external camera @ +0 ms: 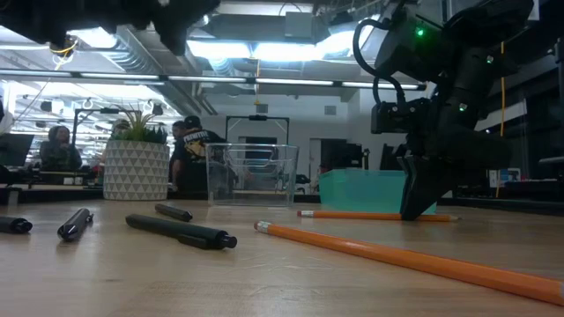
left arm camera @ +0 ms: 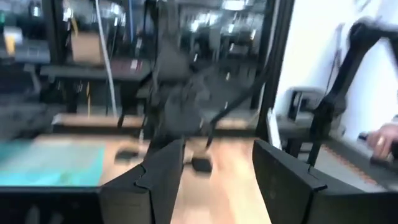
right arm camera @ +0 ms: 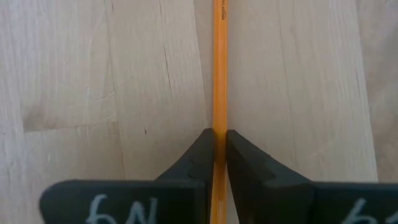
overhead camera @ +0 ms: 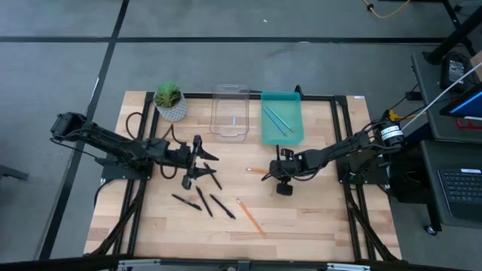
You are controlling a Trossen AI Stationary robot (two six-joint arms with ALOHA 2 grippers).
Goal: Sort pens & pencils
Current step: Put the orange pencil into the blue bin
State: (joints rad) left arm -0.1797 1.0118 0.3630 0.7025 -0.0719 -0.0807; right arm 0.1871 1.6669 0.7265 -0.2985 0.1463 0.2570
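Note:
Four black pens (overhead camera: 203, 199) lie loose on the wood near the table's middle-left; in the low view the nearest pen (external camera: 181, 232) is in front. One orange pencil (overhead camera: 250, 217) lies free toward the near edge. A second orange pencil (overhead camera: 257, 172) lies at the centre under my right gripper (overhead camera: 274, 174), which is shut on it. Two light blue pencils (overhead camera: 275, 118) rest in the teal tray (overhead camera: 265, 135). My left gripper (overhead camera: 204, 165) hovers open above the pens and holds nothing. My right gripper (right arm camera: 220, 132) pinches the orange pencil's shaft (right arm camera: 219, 93) between its two fingertips. The fingers come from above, pointing down, one on each side of the shaft. In the low view the pencil (external camera: 352, 214) lies flat on the table, sticking out on both sides of the fingers.
A clear plastic bin (overhead camera: 230, 113) stands at the far edge beside the teal tray. A potted plant (overhead camera: 171, 102) stands to the left of the bin. Bare wood stretches along the near edge and the near right corner. People show in the room behind the table.

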